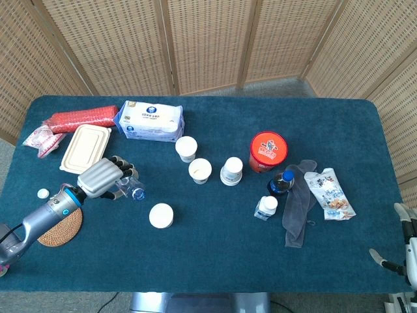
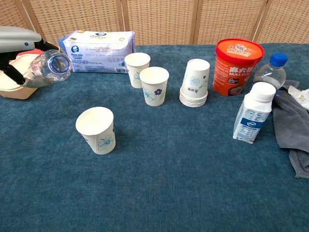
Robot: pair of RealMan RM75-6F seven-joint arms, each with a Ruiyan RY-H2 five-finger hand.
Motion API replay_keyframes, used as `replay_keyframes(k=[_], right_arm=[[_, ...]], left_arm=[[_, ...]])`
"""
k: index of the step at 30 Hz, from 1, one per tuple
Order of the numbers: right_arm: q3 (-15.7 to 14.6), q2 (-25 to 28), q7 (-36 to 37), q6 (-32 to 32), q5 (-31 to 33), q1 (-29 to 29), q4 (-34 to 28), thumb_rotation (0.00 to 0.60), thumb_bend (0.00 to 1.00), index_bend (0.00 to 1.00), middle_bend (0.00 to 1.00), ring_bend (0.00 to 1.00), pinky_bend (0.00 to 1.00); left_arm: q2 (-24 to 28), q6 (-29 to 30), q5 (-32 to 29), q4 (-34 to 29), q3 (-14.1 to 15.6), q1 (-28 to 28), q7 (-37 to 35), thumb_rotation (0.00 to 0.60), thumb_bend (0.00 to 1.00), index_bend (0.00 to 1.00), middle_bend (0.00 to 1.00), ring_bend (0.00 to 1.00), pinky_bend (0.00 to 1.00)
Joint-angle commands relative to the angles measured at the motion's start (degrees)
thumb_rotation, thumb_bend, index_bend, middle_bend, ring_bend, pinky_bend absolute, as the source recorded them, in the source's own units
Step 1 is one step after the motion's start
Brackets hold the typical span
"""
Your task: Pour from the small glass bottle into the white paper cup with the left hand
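1. My left hand [image 1: 99, 177] holds the small glass bottle [image 2: 48, 65], fingers wrapped round its body. Bottle lies tipped near level, open mouth facing the middle of the desk [image 1: 215, 261]

2. White paper cup [image 2: 96, 129] stands upright by itself toward the near edge, apart from the other cups. In the head view the bottle mouth sits up and to the left of the cup rim, near but not over it

3. Step in hand, as I judge it: carrying the bottle to the cup. Pour not yet begun; I see no stream, and cannot tell how much is in the bottle

4. Next move calls for bringing the mouth over the cup's opening, then tipping further. Bottle is already close to level, so I would centre it first or risk spilling onto the blue cloth

5. Two flowered cups [image 2: 154, 85] and a cup stack [image 2: 195, 82] stand further back, well clear of my path. Woven coaster [image 1: 60, 226] lies under the forearm

6. Right hand [image 1: 407, 251] shows only at the frame's edge, away from the work; its fingers look apart and it holds nothing I can see
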Motion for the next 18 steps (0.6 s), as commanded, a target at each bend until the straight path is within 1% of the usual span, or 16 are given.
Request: replay_keyframes(k=[1, 18], right_arm=[[0.0, 0.0, 0.1, 0.0, 0.1, -0.1, 0.1, 0.6, 0.14, 0.0, 0.05, 0.0, 0.0], [0.0, -0.2, 1.1, 0.5, 0.2, -0.5, 0.8, 0.6, 0.14, 0.0, 0.05, 0.0, 0.0]], left_arm=[[0.1, -0.6, 0.0, -0.4, 0.0, -0.5, 0.5, 0.6, 0.51, 0.4, 0.38, 0.37, 0.35], [1.1, -2.4, 0.9, -2.2, 0.1, -3.1, 2.1, 0.6, 0.51, 0.4, 0.38, 0.37, 0.35]])
